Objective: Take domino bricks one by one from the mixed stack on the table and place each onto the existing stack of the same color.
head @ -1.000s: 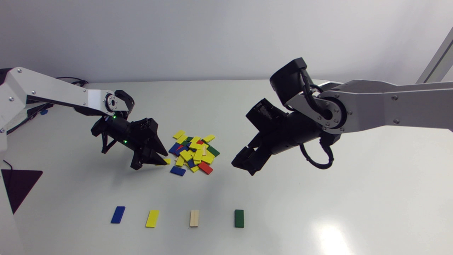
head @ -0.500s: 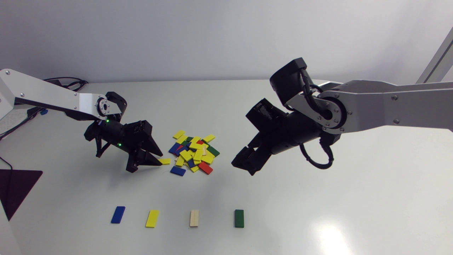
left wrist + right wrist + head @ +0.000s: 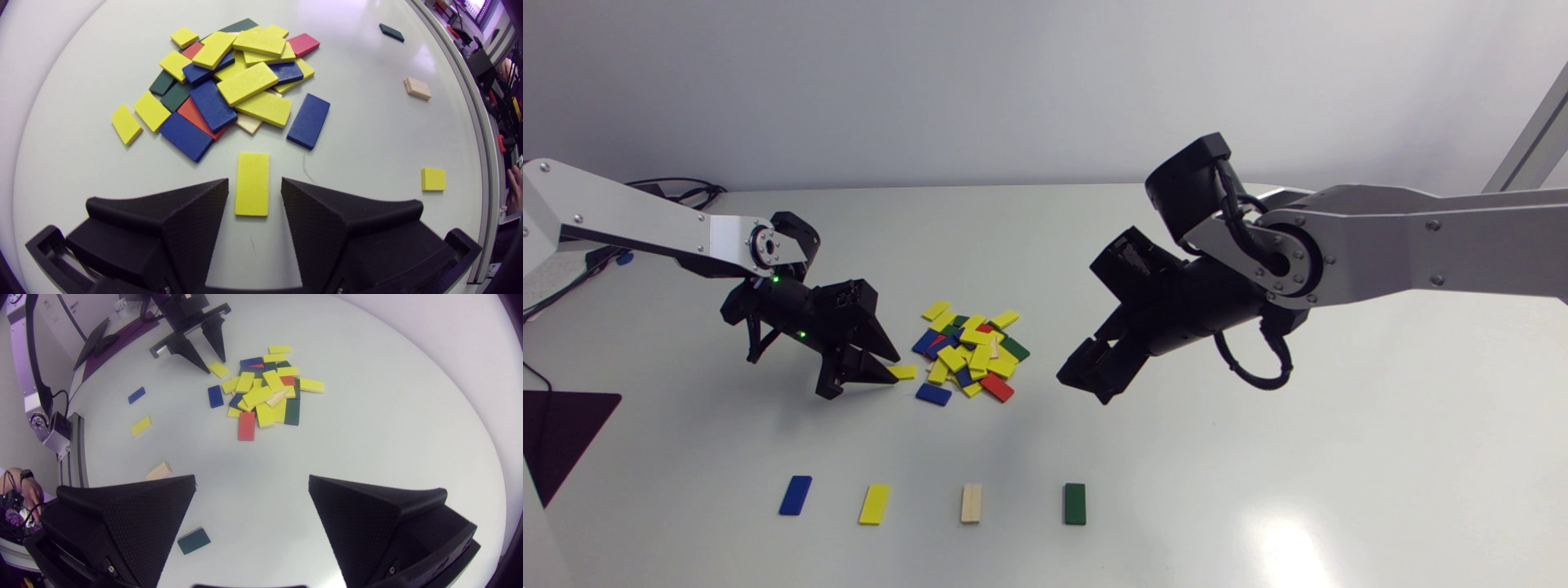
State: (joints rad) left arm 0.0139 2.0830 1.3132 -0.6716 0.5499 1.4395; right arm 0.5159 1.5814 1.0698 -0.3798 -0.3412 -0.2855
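Silver-grey links (image 3: 1421, 245), black cable (image 3: 1235, 220); left gripper (image 3: 895, 369) matte black; green lights (image 3: 776, 279), perhaps LEDs.

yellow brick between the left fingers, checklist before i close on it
1. Yellow brick centred in the left gripper: ok.
2. Jaws open, a gap on each side of the brick: ok.
3. Brick lying flat, apart from the pile: ok.
4. Fingertips low enough to catch its edges: cannot tell.
5. Yellow stack uncovered: ok.
6. Right gripper on the pile's far side, off the path to the stack: ok.
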